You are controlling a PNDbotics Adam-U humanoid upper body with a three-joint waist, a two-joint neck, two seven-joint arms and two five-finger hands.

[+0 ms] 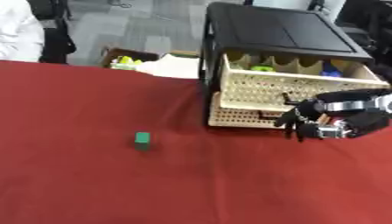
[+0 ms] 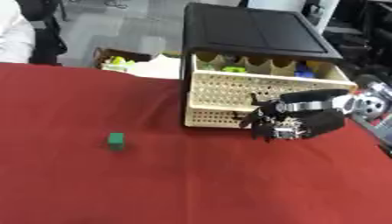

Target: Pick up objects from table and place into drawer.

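Note:
A small green block (image 1: 142, 140) stands alone on the red tablecloth (image 1: 92, 183), left of centre. A black cabinet (image 1: 275, 28) at the back right has its beige perforated top drawer (image 1: 299, 83) pulled open. Inside the drawer lie a yellow-green thing (image 1: 263, 68) and a blue thing (image 1: 330, 72). My right hand (image 2: 297, 123) comes in from the right and hovers just in front of the lower drawer (image 1: 241, 116). Its fingers are relaxed and point down-left, with nothing in them. It is far to the right of the green block. My left hand does not show.
Beyond the table's far edge, a cardboard box (image 1: 126, 59) with yellow-green items sits on the floor beside white paper (image 1: 174, 66). A person in white (image 1: 17, 35) is at the upper left corner. Red cloth stretches across the front and left.

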